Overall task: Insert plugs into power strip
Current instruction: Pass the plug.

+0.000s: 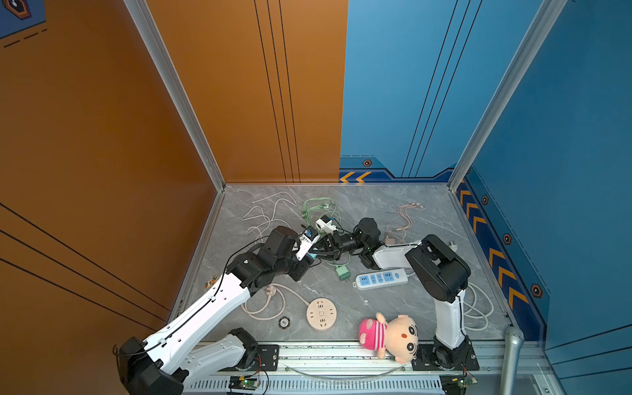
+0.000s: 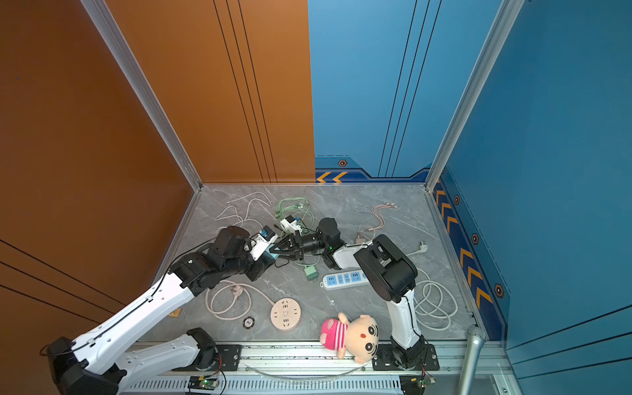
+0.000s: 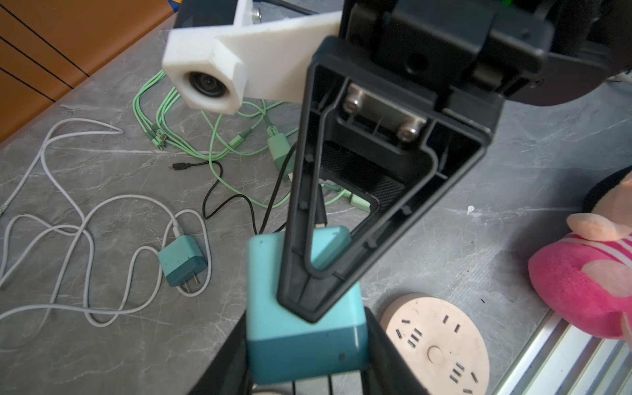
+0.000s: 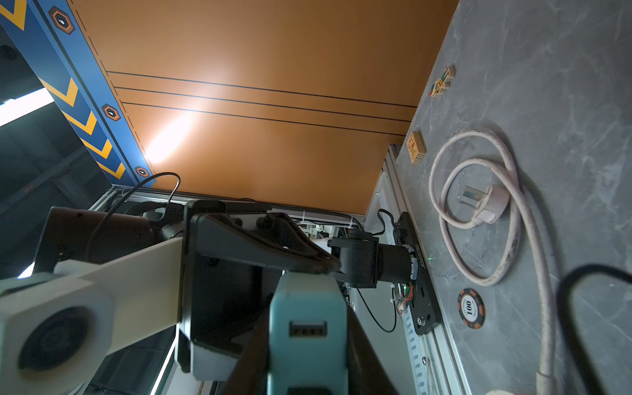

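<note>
A teal-blue plug (image 1: 312,256) (image 2: 272,252) hangs above mid-table, held from two sides. My left gripper (image 3: 307,342) is shut on its darker lower half (image 3: 290,338). My right gripper (image 4: 307,342) is shut on its paler end (image 4: 307,307), USB port facing that camera; one of its fingers (image 3: 294,239) lies across the plug. A white-and-blue power strip (image 1: 381,278) (image 2: 343,279) lies right of centre. A round beige power strip (image 1: 321,314) (image 3: 437,345) sits nearer the front. A second teal plug (image 3: 183,261), two mint plugs (image 1: 342,272) (image 3: 278,150) and a pink plug (image 1: 390,240) lie loose.
A plush doll (image 1: 390,337) leans on the front rail. A poker chip (image 1: 284,322) and a coiled beige cord (image 1: 263,304) lie front left, and a white cord coil (image 1: 478,307) front right. Thin green, white and pink cables sprawl at the back. A microphone (image 1: 511,355) stands front right.
</note>
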Robot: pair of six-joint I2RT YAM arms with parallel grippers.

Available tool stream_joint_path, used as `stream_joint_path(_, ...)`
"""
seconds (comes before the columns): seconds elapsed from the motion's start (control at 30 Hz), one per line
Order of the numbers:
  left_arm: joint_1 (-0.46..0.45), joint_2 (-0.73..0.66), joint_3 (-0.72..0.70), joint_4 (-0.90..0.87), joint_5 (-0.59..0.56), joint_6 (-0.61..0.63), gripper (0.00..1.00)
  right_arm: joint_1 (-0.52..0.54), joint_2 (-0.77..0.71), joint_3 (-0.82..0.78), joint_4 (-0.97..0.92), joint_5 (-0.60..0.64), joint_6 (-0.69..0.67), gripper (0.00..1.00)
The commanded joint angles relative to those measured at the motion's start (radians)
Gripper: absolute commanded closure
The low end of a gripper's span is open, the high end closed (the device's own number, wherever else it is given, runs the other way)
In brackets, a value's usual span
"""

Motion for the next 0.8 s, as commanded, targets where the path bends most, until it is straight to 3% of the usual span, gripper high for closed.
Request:
stream_joint_path(0.0,-0.002,0.007,0.026,-0.004,0.001,0.018,0.6,-0.001,0.002,0.003,-0.052,0.008,-0.079,1.0)
stream_joint_path(0.07,-0.004,0.008,0.025,0.013,-0.023,0.014,0.58,-0.004,-0.02,-0.002,-0.161,0.023,-0.159,1.0)
stream_joint_path(0.13,-0.006,0.008,0.027,0.029,-0.041,0.013,0.49,-0.008,-0.062,-0.002,-0.366,0.053,-0.308,1.0)
stream_joint_path(0.2,-0.005,0.01,0.033,0.034,-0.066,0.007,0.41,-0.015,-0.128,0.028,-0.766,0.109,-0.591,1.0)
stream_joint_path(0.27,-0.004,0.009,0.038,0.034,-0.077,0.004,0.38,-0.011,-0.185,0.12,-1.264,0.219,-0.957,1.0)
stream_joint_path(0.3,-0.004,0.005,0.039,0.034,-0.073,0.003,0.37,-0.007,-0.199,0.173,-1.427,0.261,-1.079,1.0)
stream_joint_path(0.57,-0.01,-0.073,0.009,0.036,-0.074,-0.023,0.33,-0.028,-0.215,0.194,-1.438,0.317,-1.057,1.0)
stream_joint_path(0.77,-0.042,-0.107,-0.071,0.099,0.013,-0.039,0.32,-0.003,-0.263,0.193,-1.444,0.335,-1.059,1.0)
